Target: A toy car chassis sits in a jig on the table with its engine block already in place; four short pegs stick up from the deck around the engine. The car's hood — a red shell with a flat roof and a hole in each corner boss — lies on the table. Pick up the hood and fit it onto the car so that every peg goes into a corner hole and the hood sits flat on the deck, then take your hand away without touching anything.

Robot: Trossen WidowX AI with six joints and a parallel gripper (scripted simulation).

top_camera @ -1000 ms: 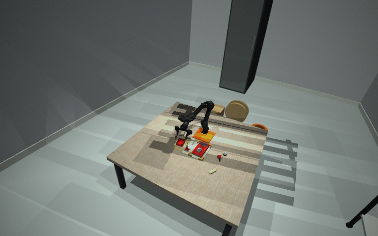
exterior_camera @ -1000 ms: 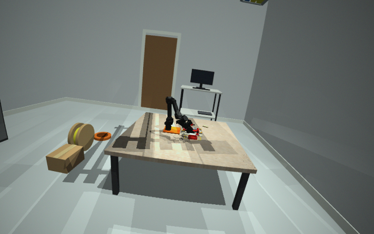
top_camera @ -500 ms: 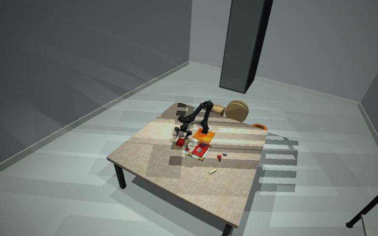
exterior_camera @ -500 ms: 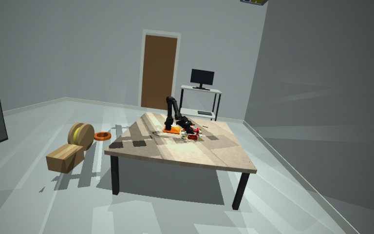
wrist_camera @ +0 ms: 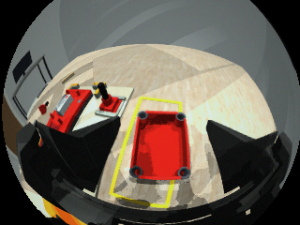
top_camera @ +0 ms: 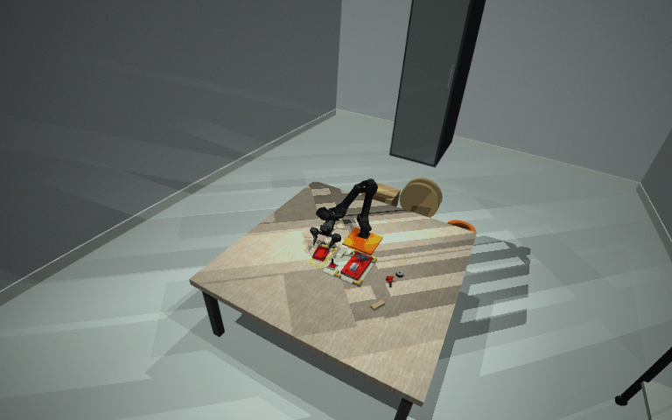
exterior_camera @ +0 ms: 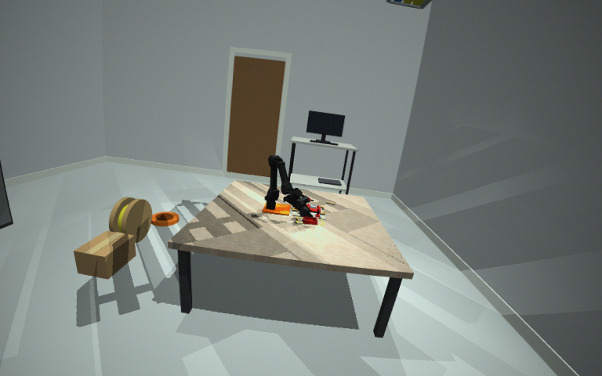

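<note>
- The red hood lies on the table, only partly inside a yellow outlined rectangle, with a dark-ringed hole showing in each of its four corner bosses. Nothing has lifted it yet.
- The pincer hangs over the hood with its jaws wide and nothing between them. In the wrist view the dark fingers stand at 3 and 9 o'clock of the hood, apart from its sides.
- The car chassis sits in its jig at about 10 o'clock of the hood in the wrist view, well apart from it. Its grey engine block shows on the red deck in the top view. The pegs are too small to make out.
- Done so far, by my reading: only the approach and the lining-up over the hood.
- Left to do: come down around the hood, close on it, lift, carry it over to the chassis, seat all four holes on the pegs so it lies flat, then open and draw clear.
- That puts the task in its early stage; the grasp has not begun.
</note>
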